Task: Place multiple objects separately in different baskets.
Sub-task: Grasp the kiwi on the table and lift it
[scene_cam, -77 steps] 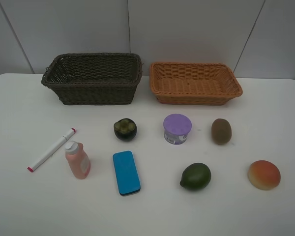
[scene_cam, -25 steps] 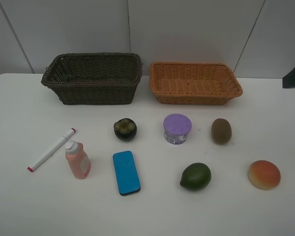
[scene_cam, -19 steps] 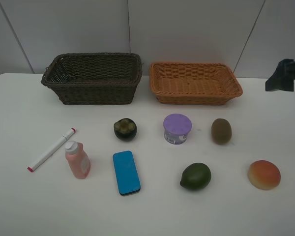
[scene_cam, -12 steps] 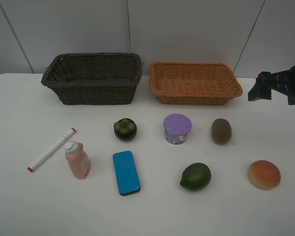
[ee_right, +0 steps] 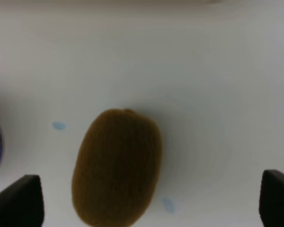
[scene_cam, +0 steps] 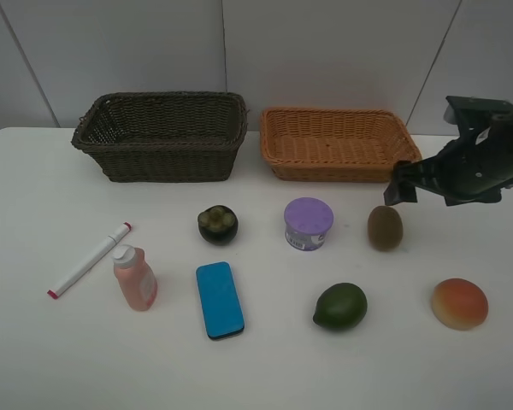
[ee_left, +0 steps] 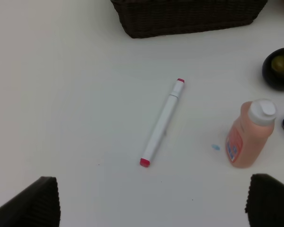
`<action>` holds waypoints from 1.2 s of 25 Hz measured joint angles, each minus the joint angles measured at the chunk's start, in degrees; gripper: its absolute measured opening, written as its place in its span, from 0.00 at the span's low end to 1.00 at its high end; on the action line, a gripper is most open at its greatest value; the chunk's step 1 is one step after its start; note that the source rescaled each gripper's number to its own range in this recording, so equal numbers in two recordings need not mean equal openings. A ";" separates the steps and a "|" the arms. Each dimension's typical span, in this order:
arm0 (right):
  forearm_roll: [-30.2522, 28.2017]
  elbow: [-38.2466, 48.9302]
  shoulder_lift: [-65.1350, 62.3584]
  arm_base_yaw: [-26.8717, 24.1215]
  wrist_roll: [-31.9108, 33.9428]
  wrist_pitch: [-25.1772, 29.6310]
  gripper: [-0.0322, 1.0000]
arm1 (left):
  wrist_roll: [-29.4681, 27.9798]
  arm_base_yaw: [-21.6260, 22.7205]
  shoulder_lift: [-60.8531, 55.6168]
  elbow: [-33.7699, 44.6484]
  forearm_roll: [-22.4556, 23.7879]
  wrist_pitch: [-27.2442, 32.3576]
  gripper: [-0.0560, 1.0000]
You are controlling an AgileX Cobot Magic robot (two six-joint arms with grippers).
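On the white table lie a marker (scene_cam: 89, 260), pink bottle (scene_cam: 135, 278), blue block (scene_cam: 219, 299), mangosteen (scene_cam: 217, 225), purple-lidded tub (scene_cam: 308, 224), kiwi (scene_cam: 384, 227), green fruit (scene_cam: 340, 307) and orange-red fruit (scene_cam: 459, 303). The dark brown basket (scene_cam: 167, 158) and the light orange basket (scene_cam: 342, 173) stand at the back, both with nothing in them. My right gripper (scene_cam: 403, 191) is open above the kiwi (ee_right: 116, 165), just behind it. My left gripper (ee_left: 151, 203) is open, high up and pointing towards the marker (ee_left: 162, 124) and the bottle (ee_left: 248, 135); it is out of the exterior view.
The right arm (scene_cam: 483, 158) reaches in from the right edge, close to the orange basket's right corner. A grey wall runs behind the baskets. The mangosteen (ee_left: 279, 68) and the dark basket's wall (ee_left: 189, 19) show in the left wrist view.
My right arm has come in from the right edge and moved left and down towards the kiwi. The objects and baskets have not moved.
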 joint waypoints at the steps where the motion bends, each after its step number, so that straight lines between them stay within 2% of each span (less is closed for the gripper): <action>1: 0.00 0.00 0.84 0.00 0.00 -0.63 0.99 | 0.00 0.00 0.00 0.00 0.00 0.00 1.00; 9: 0.00 -0.05 5.91 0.00 0.00 -4.17 0.99 | 0.00 0.00 0.00 0.00 0.00 0.00 1.00; 30: 1.51 -0.27 13.98 2.71 0.00 -8.00 0.99 | 0.00 0.00 0.00 0.00 0.00 0.00 1.00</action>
